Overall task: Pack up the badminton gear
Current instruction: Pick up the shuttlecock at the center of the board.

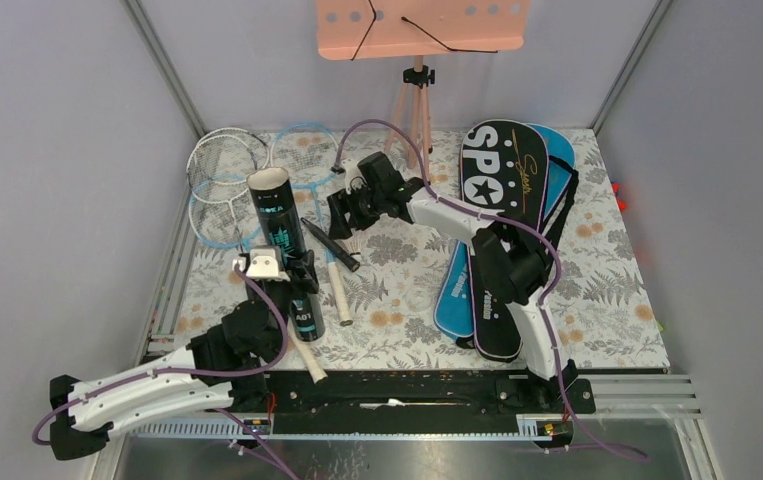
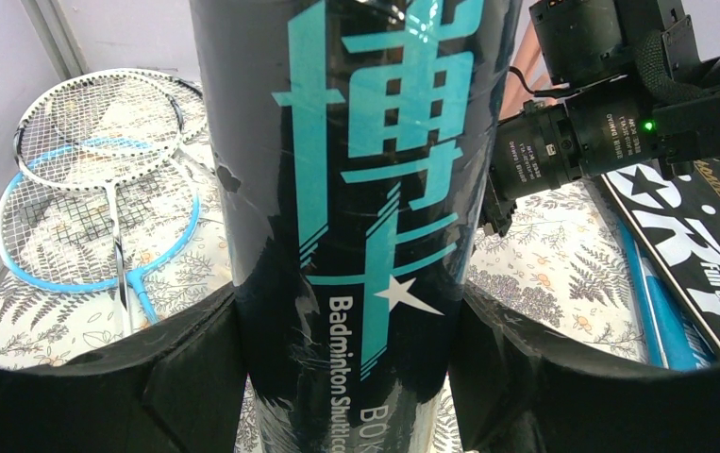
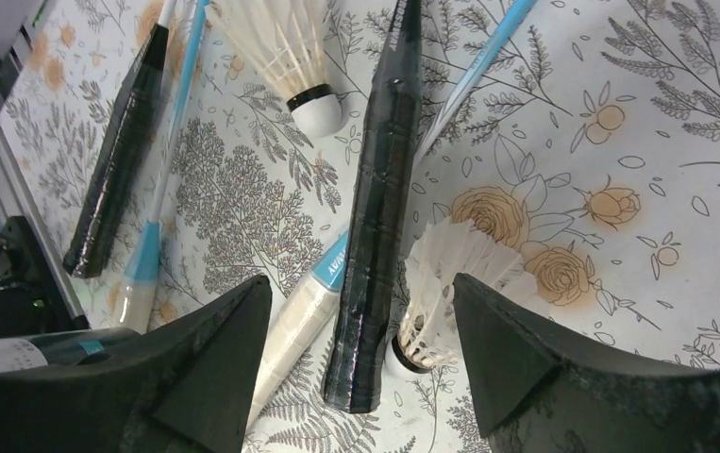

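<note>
My left gripper (image 1: 279, 272) is shut on the black tube (image 1: 285, 235), holding it upright; teal print and "Badminton Shuttlecock" fill the left wrist view on the tube (image 2: 356, 189), gripper (image 2: 346, 368) pads pressed on both sides. My right gripper (image 1: 347, 215) hangs open just above the table over the racket handles. Between its jaws (image 3: 360, 321) lie a white feather shuttlecock (image 3: 436, 283) close to the right finger, a black racket handle (image 3: 379, 208) and a white handle (image 3: 301, 319). A second shuttlecock (image 3: 290, 52) lies farther off. Racket hoops (image 1: 227, 180) overlap at the back left.
Black and blue SPORT bags (image 1: 505, 190) lie at the back right, reaching down beside the right arm. A pink perforated board (image 1: 422, 28) on a tripod (image 1: 415, 105) stands at the back. Another black handle (image 3: 120, 160) lies left of the right gripper. The floral cloth (image 1: 607, 290) covers the table.
</note>
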